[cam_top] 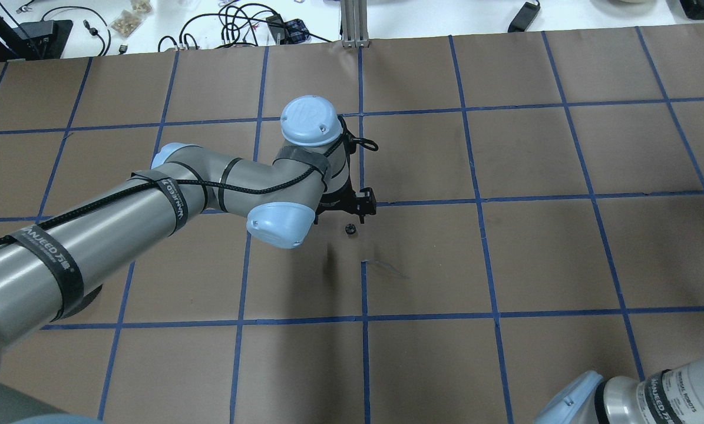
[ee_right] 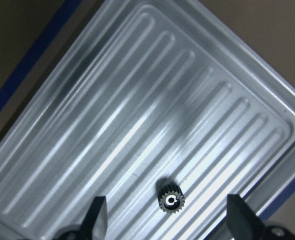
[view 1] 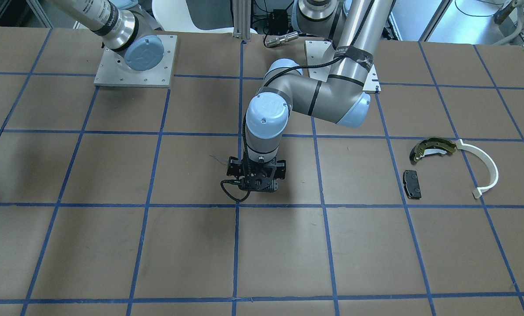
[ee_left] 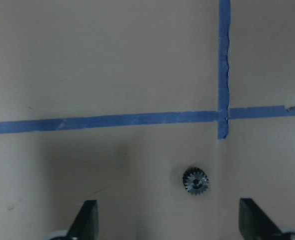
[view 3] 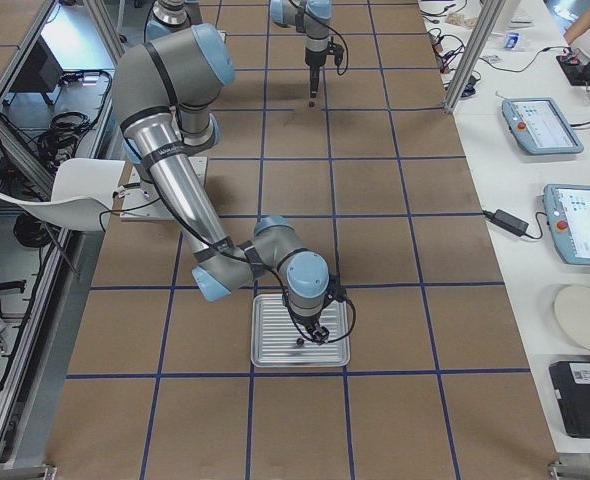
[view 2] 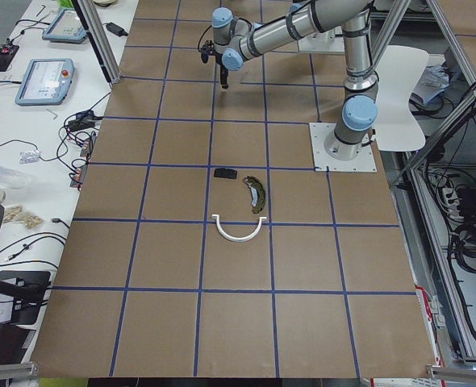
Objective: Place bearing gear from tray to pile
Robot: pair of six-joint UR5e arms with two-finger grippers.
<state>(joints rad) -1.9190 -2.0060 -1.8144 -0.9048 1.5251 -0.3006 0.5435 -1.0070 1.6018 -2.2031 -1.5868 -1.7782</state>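
From the front I'm seeing the left gripper (view 1: 257, 180) hanging over the middle of the table (view 1: 112, 245), with the pile (view 1: 433, 148) well apart at centre right. Overhead, a small gear (cam_top: 350, 229) is lying just below it. Its wrist camera is showing it spread wide, the gear at lower centre. The right gripper (ee_right: 168, 217), also wide, is hovering over a second gear (ee_right: 171, 201) in the ribbed tray (ee_right: 137, 100).

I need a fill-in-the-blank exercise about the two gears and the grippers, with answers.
The gear under the right gripper lies on the ___.
The second gear, under the left gripper, lies on the bare ___.
Both grippers are ___.
Answers: tray, table, open.
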